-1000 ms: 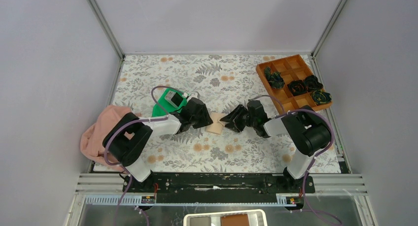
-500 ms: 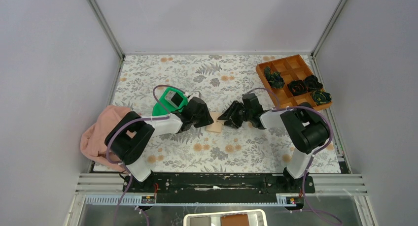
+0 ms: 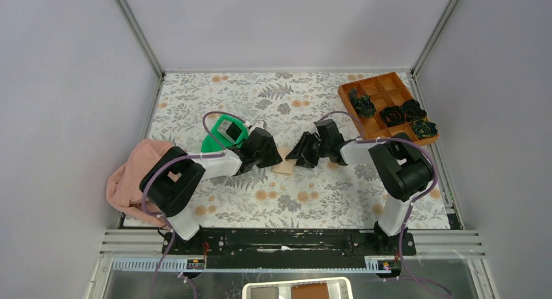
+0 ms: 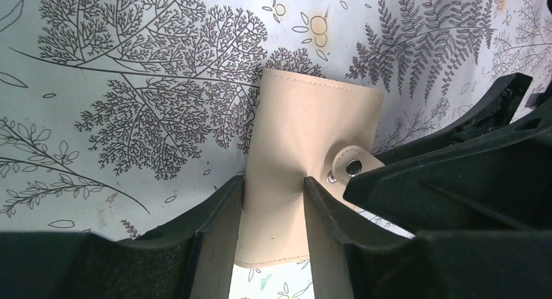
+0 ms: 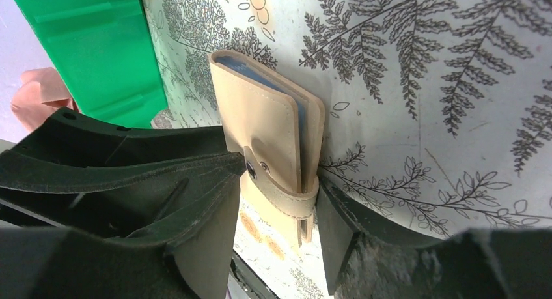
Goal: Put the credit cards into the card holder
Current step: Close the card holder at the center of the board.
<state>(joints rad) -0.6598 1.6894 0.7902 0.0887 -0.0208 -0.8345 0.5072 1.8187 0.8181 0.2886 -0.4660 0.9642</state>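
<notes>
From above, the shut card holder (image 3: 283,169) lies on the table (image 3: 325,201) between left gripper (image 3: 276,161) and right gripper (image 3: 293,157); left wrist view: left jaws clamp its end; right wrist view: right jaws straddle the snap tab (image 5: 280,198), grip unclear, so snapping likely comes next.

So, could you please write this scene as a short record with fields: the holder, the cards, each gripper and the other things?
card holder: tan, folded, tab wrapped over its edge, mid table
credit cards: none seen outside it
left gripper: fingers straddle the holder; grip unclear
right gripper: one finger at the snap tab; grip unclear
green tray: behind the left gripper
compartment box: far right, holds dark rosettes
pink cloth: left edge
</notes>
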